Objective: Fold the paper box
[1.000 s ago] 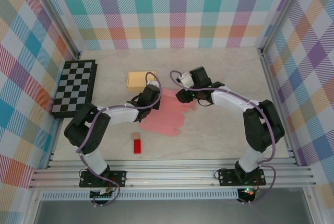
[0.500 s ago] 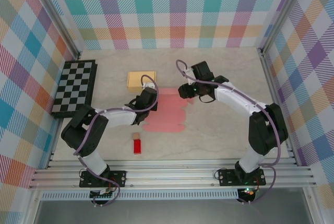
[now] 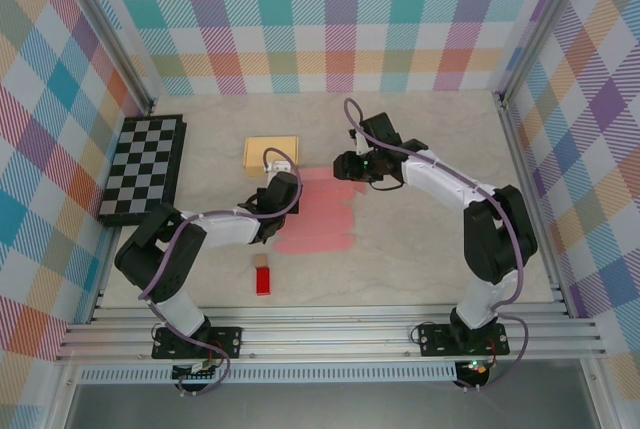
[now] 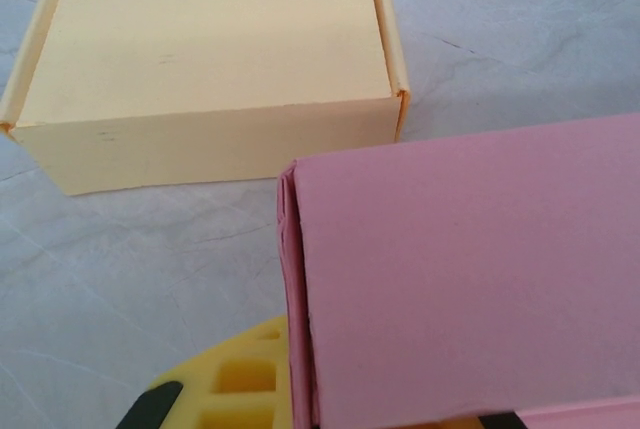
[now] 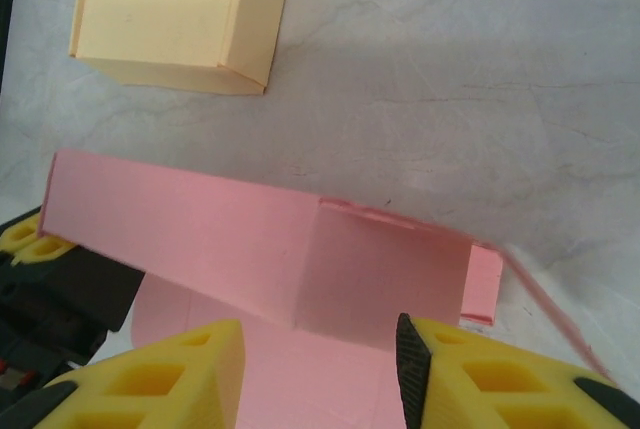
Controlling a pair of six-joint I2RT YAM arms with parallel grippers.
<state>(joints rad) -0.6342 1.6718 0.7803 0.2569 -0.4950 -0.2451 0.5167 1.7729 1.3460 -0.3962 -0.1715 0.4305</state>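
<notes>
Pink paper box: lies mid-table as a mostly flat cut-out, just near and right of the closed yellow box, apart from it. In the right wrist view one long wall stands up off the sheet, with a short flap turned in at its right end.

Left gripper: clamped on the left end of that raised wall. In the left wrist view the doubled pink panel rises straight from between its yellow fingers.

Right gripper: jaws parted and holding nothing. It hangs over the flat pink floor on the near side of the raised wall; whether its fingertips touch the sheet I cannot tell.

Surroundings: checkerboard lies at the left edge of the marbled table. A small red block sits near of the pink sheet, with a small tan cube just beyond it. Both are clear of the sheet.
</notes>
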